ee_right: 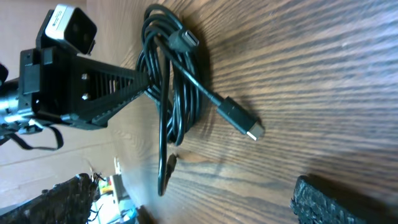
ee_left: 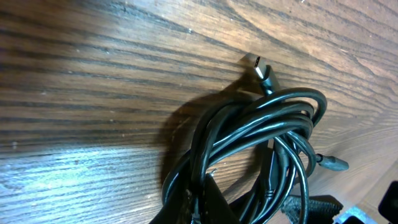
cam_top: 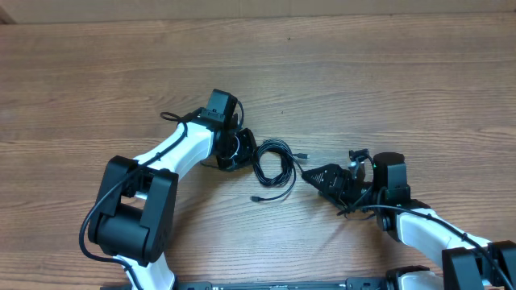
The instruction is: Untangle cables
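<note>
The left gripper [cam_top: 248,150] is clamped shut on the left edge of the cables [cam_top: 274,163], a tangled coil lying on the table [cam_top: 363,72] between the arms, seemingly to anchor it while the right gripper [cam_top: 326,167], jaws spread wide, hovers just beside a loose plug [ee_right: 244,122].

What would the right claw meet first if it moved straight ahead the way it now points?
Probably the coiled cables, perhaps the silver-tipped plug first, as it lies close before the open right claw. Its height is unclear.
</note>
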### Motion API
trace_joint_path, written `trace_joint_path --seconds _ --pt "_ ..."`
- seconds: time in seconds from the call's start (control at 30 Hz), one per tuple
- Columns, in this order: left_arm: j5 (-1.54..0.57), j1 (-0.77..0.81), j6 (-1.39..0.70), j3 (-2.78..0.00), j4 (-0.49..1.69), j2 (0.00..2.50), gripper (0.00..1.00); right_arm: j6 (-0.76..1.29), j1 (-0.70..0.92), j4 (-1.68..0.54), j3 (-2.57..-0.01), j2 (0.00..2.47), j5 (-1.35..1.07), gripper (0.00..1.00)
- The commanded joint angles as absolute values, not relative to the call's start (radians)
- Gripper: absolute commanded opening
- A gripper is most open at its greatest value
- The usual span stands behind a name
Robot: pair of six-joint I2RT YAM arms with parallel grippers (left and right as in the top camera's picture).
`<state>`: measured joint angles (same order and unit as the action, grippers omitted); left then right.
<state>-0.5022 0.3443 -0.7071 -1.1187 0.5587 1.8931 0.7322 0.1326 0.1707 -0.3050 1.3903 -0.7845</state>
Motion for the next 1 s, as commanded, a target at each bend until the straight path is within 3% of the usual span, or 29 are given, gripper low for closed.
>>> trace_joint_path --seconds 0.0,0.17,0.4,0.73,0.97 --pt "-0.541 0.342 -0.725 -1.115 0.561 1.903 0.04 0.701 0.135 0.185 -0.316 1.377 -0.750 1.00" --pt "-0.556 0.340 -0.741 -1.115 0.567 1.903 0.04 0.707 0.140 0.214 -0.323 1.376 -0.779 0.93" --pt "-0.794 0.312 -0.737 -1.134 0.562 1.897 0.04 0.709 0.141 0.107 -0.342 1.376 -0.872 0.92" --pt "-0.552 0.304 -0.551 -1.218 0.682 1.699 0.04 0.709 0.141 0.128 -0.342 1.376 -1.031 0.88" --pt "-0.543 0.303 -0.284 -1.218 0.744 1.472 0.04 0.775 0.141 0.323 -0.342 1.375 -1.210 0.80"
